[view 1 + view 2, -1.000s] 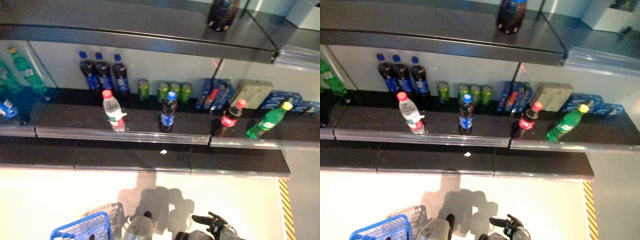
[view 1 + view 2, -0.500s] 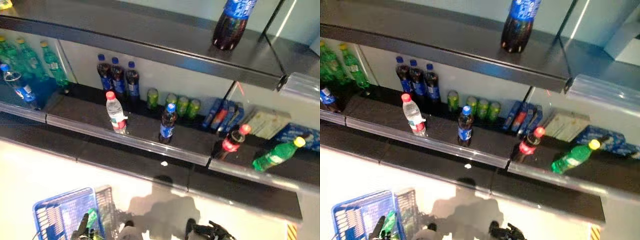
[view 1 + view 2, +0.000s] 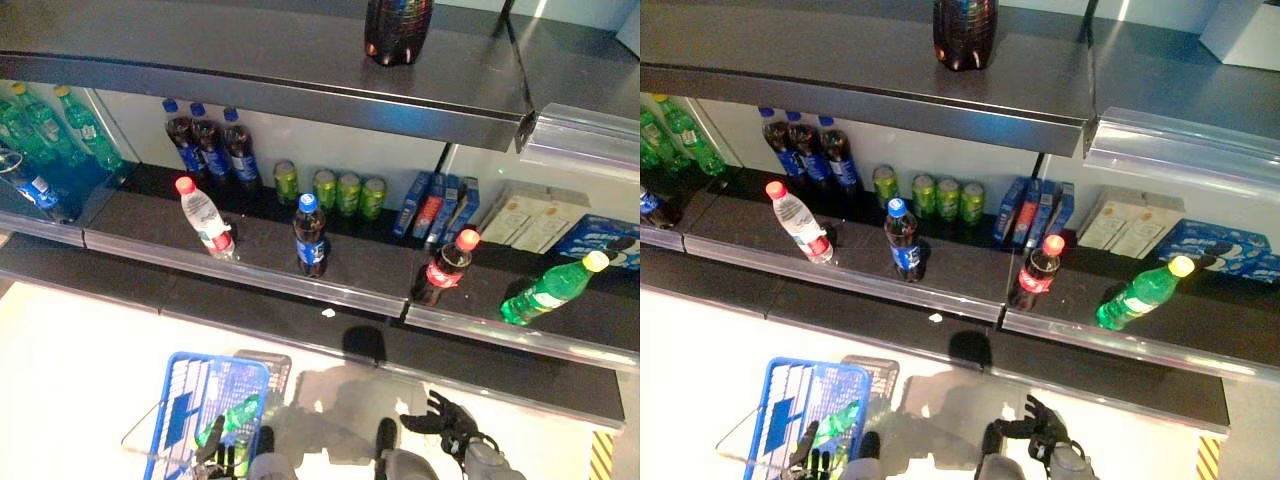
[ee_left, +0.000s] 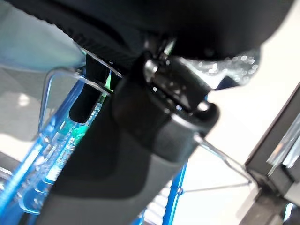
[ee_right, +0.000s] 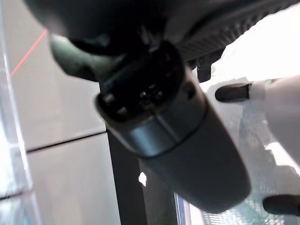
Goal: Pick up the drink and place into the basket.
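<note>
The blue basket (image 3: 190, 395) hangs low at the left in front of the shelves. My left hand (image 3: 214, 452) is shut on its thin wire handles (image 4: 61, 74). A green bottle (image 3: 232, 416) lies inside the basket and also shows through the blue mesh in the left wrist view (image 4: 75, 137). My right hand (image 3: 446, 421) is low at the right, with its fingers spread, open and empty. It is well below the shelf edge and apart from the basket.
The middle shelf (image 3: 260, 272) holds a red-capped water bottle (image 3: 205, 218), a blue-capped cola bottle (image 3: 310, 236), a red-capped cola bottle (image 3: 444, 270), a tilted green bottle (image 3: 548, 292), green cans (image 3: 346, 192), dark bottles (image 3: 210, 148) and boxes (image 3: 438, 205). A large dark bottle (image 3: 398, 28) stands on the top shelf.
The camera has shifted, so the shelves sit differently in view. The blue basket has come further up into view, and the green bottle shows inside it. My right hand stays low at the right.
</note>
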